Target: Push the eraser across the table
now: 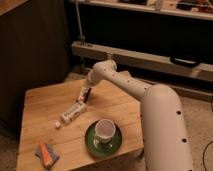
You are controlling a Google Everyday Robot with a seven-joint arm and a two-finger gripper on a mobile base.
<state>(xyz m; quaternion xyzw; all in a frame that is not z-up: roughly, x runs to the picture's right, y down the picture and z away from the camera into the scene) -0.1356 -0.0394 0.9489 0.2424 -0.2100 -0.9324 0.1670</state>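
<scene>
The eraser (85, 94) shows as a small dark, reddish bit near the middle of the light plank table (45, 102), mostly in view just below my gripper. My gripper (85, 93) is above the table top, over the eraser, shut, at the end of the white arm reaching in from the lower right. Whether it touches or holds the eraser I cannot tell. A longer white tube (72, 113) lies diagonally just in front of and left of the gripper tip, its far end close to the eraser.
A white cup (103, 130) stands on a green plate (90, 144) at the table's front right. An orange-and-grey-blue flat item (46, 154) lies at the front left corner. A dark cabinet stands left of the table, with a shelf rail behind it.
</scene>
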